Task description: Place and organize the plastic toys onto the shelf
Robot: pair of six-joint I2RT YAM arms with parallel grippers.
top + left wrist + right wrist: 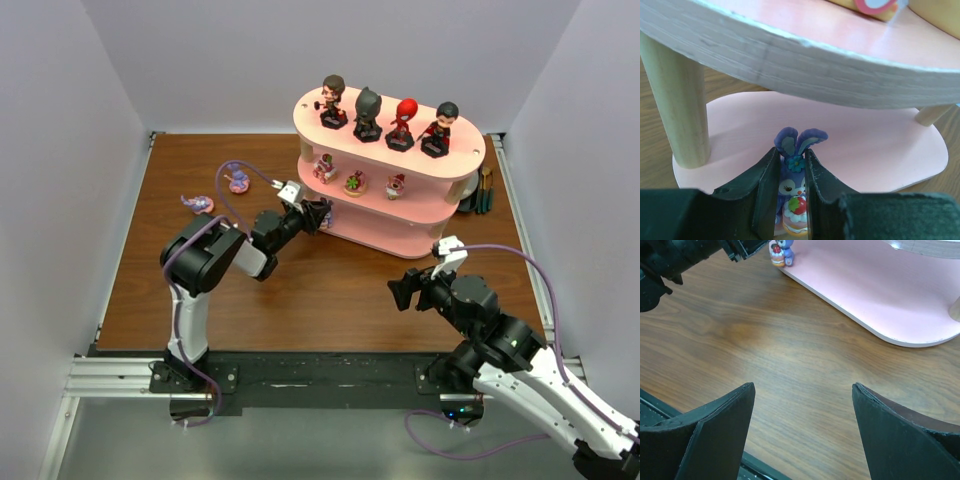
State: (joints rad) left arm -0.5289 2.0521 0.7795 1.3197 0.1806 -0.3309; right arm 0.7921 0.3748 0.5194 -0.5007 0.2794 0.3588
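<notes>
Purple-blue long-eared creature (795,172) stands upright, pinched narrowly in my left claw (791,160), at the near edge of the shelf's bottom board (865,145), which extends straight ahead. My right claw (802,415) gapes empty, well apart.

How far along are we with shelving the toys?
Done: four big-headed plastic figurines line the cream top board, three tiny ones the pink middle board. In hand: left gripper holds a purple-blue long-eared creature at the pink bottom board. Remaining: two purple creatures on the brown table.
</notes>
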